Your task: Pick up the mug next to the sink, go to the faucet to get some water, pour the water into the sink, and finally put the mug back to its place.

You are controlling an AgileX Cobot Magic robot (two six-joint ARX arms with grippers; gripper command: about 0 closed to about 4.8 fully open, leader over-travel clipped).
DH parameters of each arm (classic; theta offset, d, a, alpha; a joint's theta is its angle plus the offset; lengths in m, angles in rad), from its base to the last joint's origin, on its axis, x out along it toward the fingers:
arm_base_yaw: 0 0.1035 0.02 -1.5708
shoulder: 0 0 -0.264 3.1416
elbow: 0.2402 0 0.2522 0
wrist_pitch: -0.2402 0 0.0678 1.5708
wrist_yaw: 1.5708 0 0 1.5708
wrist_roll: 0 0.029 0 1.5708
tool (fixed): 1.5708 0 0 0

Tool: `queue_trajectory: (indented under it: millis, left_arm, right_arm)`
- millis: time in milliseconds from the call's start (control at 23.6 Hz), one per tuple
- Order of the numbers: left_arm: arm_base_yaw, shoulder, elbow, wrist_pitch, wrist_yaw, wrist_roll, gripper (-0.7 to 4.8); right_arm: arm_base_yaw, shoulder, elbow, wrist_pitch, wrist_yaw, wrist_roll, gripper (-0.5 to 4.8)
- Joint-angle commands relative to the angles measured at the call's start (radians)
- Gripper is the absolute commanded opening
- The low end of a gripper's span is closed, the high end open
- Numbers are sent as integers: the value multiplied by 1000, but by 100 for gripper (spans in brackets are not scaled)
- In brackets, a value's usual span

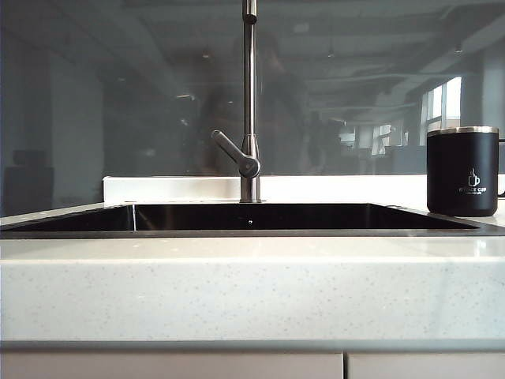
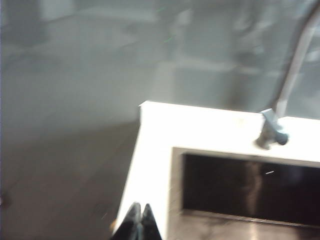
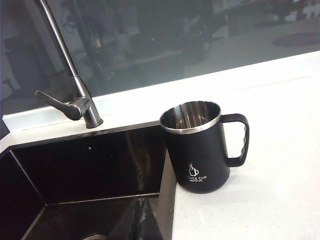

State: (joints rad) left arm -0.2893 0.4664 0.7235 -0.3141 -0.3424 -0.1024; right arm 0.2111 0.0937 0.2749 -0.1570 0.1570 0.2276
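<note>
Black mug [image 3: 200,150] stands upright on white desk [image 3: 280,165], just beside the sink [image 3: 90,170] corner, handle facing away from basin, untouched. Faucet [image 1: 249,103] rises behind sink, lever angled. Left tool [image 2: 139,220] closed and empty over desk's far edge; right tool [image 3: 142,220] closed, empty, over sink near mug.

A: What do we log of the left end effector [image 2: 140,222]?
B: Two slim, dark, tapered fingertips, blurred.
A: And the right end effector [image 3: 141,220]?
B: We note only dark, narrow tips.
</note>
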Motion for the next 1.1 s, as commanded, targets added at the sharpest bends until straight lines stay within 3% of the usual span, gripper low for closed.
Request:
queue_trajectory:
  millis: [42, 296, 507, 719, 930, 1099]
  left_arm:
    - [2, -16, -13, -34, -16, 8, -5]
    - [49, -215, -191, 28, 40, 17, -5]
    - [208, -462, -463, 169, 260, 16, -5]
    - [239, -462, -560, 235, 275, 18, -5]
    - [239, -462, -687, 416, 280, 24, -5]
    - [246, -462, -714, 440, 308, 24, -5]
  right_arm:
    - [0, 1, 2, 18, 2, -1, -6]
    - [0, 1, 2, 18, 2, -1, -5]
    - [0, 1, 2, 18, 2, -1, -5]
    - [-1, 1, 2, 17, 2, -1, -5]
    - [0, 1, 2, 18, 2, -1, -5]
    - [0, 1, 2, 18, 2, -1, -5]
